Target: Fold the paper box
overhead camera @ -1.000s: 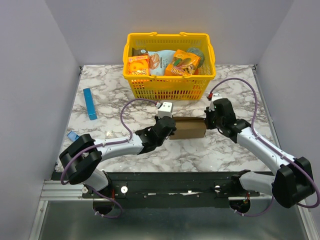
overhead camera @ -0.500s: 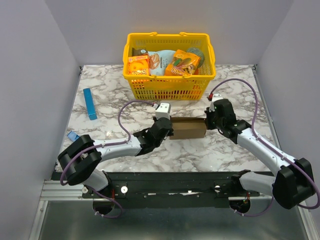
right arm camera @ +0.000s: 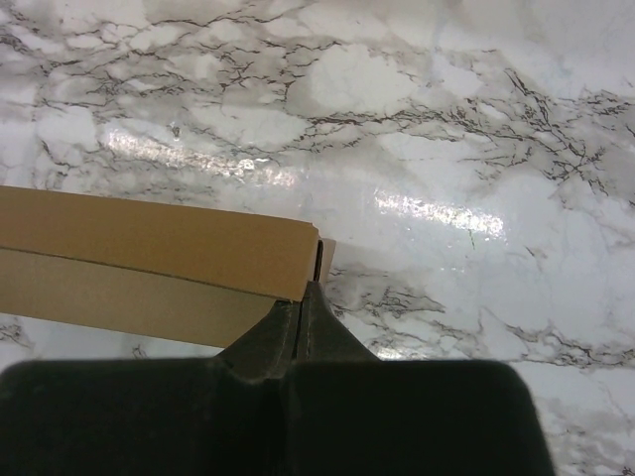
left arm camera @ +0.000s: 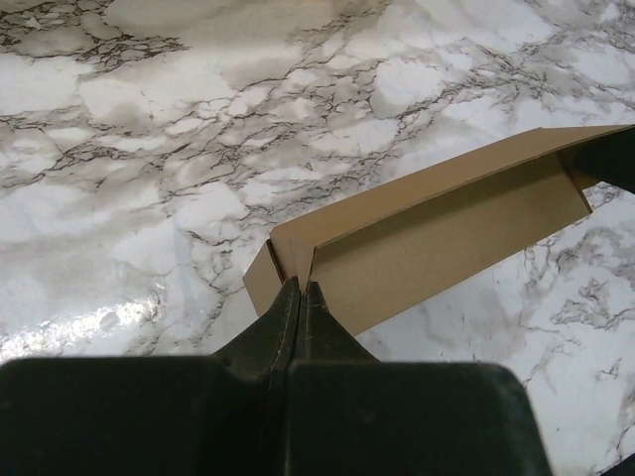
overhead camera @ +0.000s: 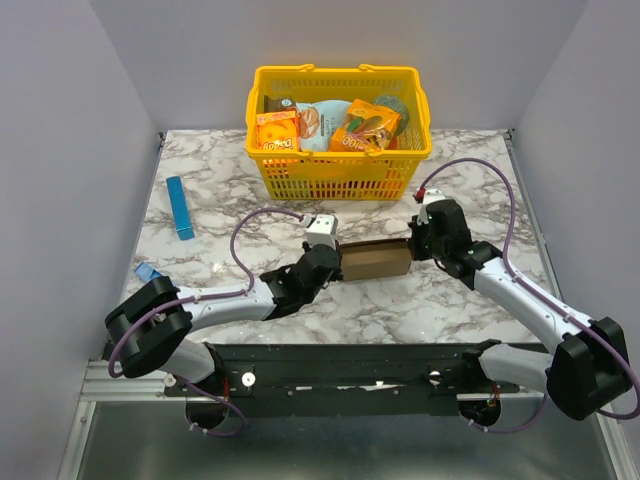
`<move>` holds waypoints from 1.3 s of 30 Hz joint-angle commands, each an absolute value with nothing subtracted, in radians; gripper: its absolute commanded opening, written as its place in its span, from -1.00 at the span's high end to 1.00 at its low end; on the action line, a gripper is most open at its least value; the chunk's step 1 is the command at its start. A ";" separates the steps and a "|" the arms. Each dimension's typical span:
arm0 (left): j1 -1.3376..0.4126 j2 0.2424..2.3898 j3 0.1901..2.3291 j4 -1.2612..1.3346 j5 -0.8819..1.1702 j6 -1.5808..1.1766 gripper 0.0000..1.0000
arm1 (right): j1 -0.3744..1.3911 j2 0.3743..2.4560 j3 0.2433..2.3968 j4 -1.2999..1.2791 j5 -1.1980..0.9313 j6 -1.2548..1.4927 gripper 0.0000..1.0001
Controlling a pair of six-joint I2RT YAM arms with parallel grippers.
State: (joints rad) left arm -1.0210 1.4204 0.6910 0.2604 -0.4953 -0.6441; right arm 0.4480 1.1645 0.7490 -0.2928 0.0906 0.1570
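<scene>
Brown cardboard sits at the middle of the top view: the paper box (overhead camera: 375, 260), a long, narrow folded piece, lies between the two arms over the marbled tabletop (overhead camera: 220, 190). The left gripper (overhead camera: 335, 262) meets its left end and the right gripper (overhead camera: 413, 248) its right end. Behind it stands a yellow basket (overhead camera: 340, 175) holding orange snack boxes (overhead camera: 277, 131). A slim blue box (overhead camera: 180, 207) lies well apart on the left.

In the left wrist view, the left gripper (left arm camera: 300, 288) has its jaws pressed together, pinching the thin cardboard edge at the paper box's (left arm camera: 437, 238) near corner. The box runs away to the upper right, its walls folded into a shallow trough above the tabletop (left arm camera: 149, 149).

In the right wrist view, the right gripper (right arm camera: 310, 293) is likewise squeezed narrow on the end of the paper box (right arm camera: 149, 248), where a small flap shows just beside the tips. The box stretches off to the left across the tabletop (right arm camera: 446, 119).
</scene>
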 commanded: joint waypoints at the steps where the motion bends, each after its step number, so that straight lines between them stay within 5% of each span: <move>1: -1.045 1.477 0.650 0.183 -0.390 -0.684 1.00 | 0.469 1.172 0.716 -0.353 0.021 0.179 0.99; 6: -1.063 1.506 0.657 0.160 -0.432 -0.655 1.00 | 0.469 1.155 0.700 -0.342 0.015 0.183 0.98; 8: -1.071 1.512 0.664 0.129 -0.465 -0.638 1.00 | 0.469 1.129 0.704 -0.348 0.008 0.184 0.64; 10: -1.080 1.517 0.684 0.092 -0.488 -0.621 1.00 | 0.469 1.106 0.710 -0.360 0.005 0.184 0.51; 14: -1.094 1.528 0.710 0.055 -0.531 -0.607 1.00 | 0.469 1.036 0.735 -0.400 -0.029 0.179 -0.27; 19: -1.108 1.539 0.745 0.022 -0.557 -0.592 1.00 | 0.468 0.950 0.761 -0.491 -0.034 0.167 -0.60; 27: -1.117 1.552 0.759 0.017 -0.568 -0.583 1.00 | 0.469 0.828 0.793 -0.522 -0.006 0.199 -0.68; 39: -1.137 1.574 0.785 0.002 -0.584 -0.574 1.00 | 0.498 0.907 0.721 -0.175 0.176 0.261 -0.62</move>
